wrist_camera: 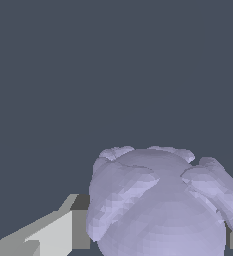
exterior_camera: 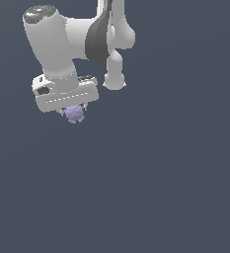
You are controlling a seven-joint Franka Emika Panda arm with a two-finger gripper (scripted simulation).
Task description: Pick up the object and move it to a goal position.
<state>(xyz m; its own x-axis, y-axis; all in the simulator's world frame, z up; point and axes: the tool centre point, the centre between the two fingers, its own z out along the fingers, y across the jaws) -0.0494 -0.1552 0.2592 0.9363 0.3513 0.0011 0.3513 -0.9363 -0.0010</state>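
Observation:
The object [exterior_camera: 75, 113], a small lumpy lavender-purple blob, hangs just under the white hand of the arm in the upper left of the exterior view. My gripper [exterior_camera: 75, 109] is shut on the object, its fingers mostly hidden behind the hand and the blob. In the wrist view the object [wrist_camera: 160, 205] fills much of the picture at close range, with one grey-white finger [wrist_camera: 58, 232] pressed against its side. The other finger shows only as a sliver at the picture's edge.
The white arm [exterior_camera: 82, 37] with its dark joint band reaches in from the top of the exterior view. Around it lies only a plain dark blue-grey ground [exterior_camera: 161, 188].

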